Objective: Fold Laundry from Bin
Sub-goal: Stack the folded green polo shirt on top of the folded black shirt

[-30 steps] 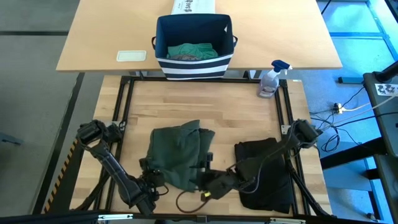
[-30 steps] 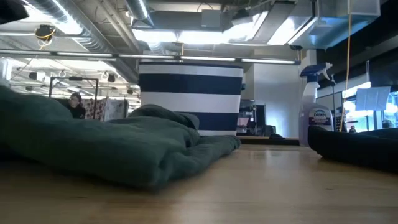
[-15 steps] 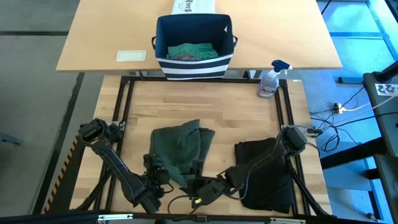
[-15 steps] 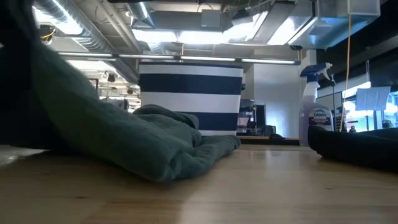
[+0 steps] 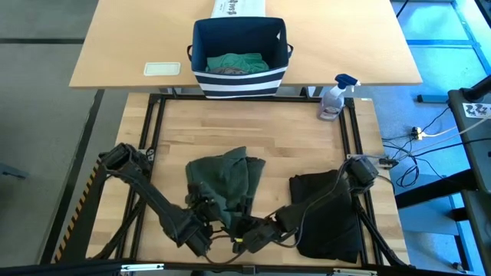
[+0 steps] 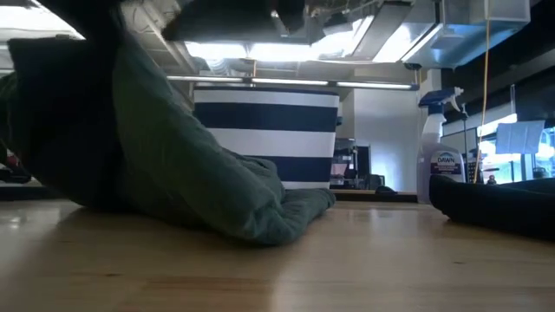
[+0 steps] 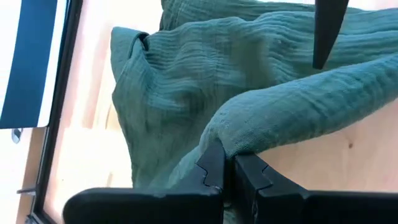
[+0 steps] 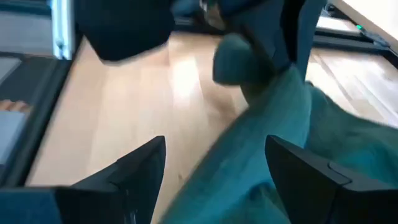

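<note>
High view gives you the whole layout: the dark green garment (image 5: 224, 182) lies crumpled on the near tabletop (image 5: 253, 130), a black garment (image 5: 331, 215) sits to its right, and the bin (image 5: 239, 55) stands on the far table with teal-green laundry (image 5: 236, 61) inside. A white printed box (image 5: 239, 8) pokes out behind the bin; its lettering is too small for you to read. A spray bottle (image 5: 334, 98) stands at the tabletop's far right corner, and a pale card (image 5: 162, 69) lies left of the bin.

Your left tool (image 5: 205, 221) is at the near edge of the green garment, and the left wrist view shows what the overhead cannot: its fingers (image 7: 214, 167) are pressed together, pinching a fold of the ribbed green cloth, which drapes up and away from them. Your right tool (image 5: 247, 239) sits just beside it, also at the near hem; the right wrist view shows its fingers (image 8: 140, 168) standing wide apart with green cloth lying between and ahead of them, nothing gripped.

Only the low view lets you read a label: the spray bottle carries a blue panel with the word "DAWN". It also shows the green garment lifted in a steep slope on the left, its far end resting on the wood, with the bin's white stripes behind.
</note>
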Motion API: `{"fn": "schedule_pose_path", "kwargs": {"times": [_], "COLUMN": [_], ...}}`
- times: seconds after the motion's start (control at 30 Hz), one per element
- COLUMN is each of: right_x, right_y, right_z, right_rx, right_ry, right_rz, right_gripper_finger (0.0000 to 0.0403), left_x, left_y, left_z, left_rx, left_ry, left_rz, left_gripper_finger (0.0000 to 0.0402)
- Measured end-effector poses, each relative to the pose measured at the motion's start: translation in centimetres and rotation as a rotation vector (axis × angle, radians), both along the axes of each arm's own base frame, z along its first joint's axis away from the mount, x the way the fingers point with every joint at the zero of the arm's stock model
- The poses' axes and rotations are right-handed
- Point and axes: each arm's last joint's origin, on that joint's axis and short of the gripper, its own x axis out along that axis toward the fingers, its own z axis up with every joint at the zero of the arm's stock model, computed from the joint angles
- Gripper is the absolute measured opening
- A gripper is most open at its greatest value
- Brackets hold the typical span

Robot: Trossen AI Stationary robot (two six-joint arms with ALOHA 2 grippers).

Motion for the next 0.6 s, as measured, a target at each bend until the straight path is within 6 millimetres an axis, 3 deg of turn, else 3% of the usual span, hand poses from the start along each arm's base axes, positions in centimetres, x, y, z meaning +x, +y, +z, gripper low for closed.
{"fn": "schedule_pose_path", "kwargs": {"times": [0.6], "right_x": [0.0], "right_y": [0.5], "right_z": [-3.7], "right_rx": [0.125], "right_ry": [0.077], "right_rz": [-0.084], "right_gripper_finger": [0.0275], "left_x": [0.2], "left_y": [0.9], "left_z": [0.0], "left_rx": [0.028], "left_ry": [0.036], "left_rz": [0.025], "left_gripper_finger": [0.0]}}
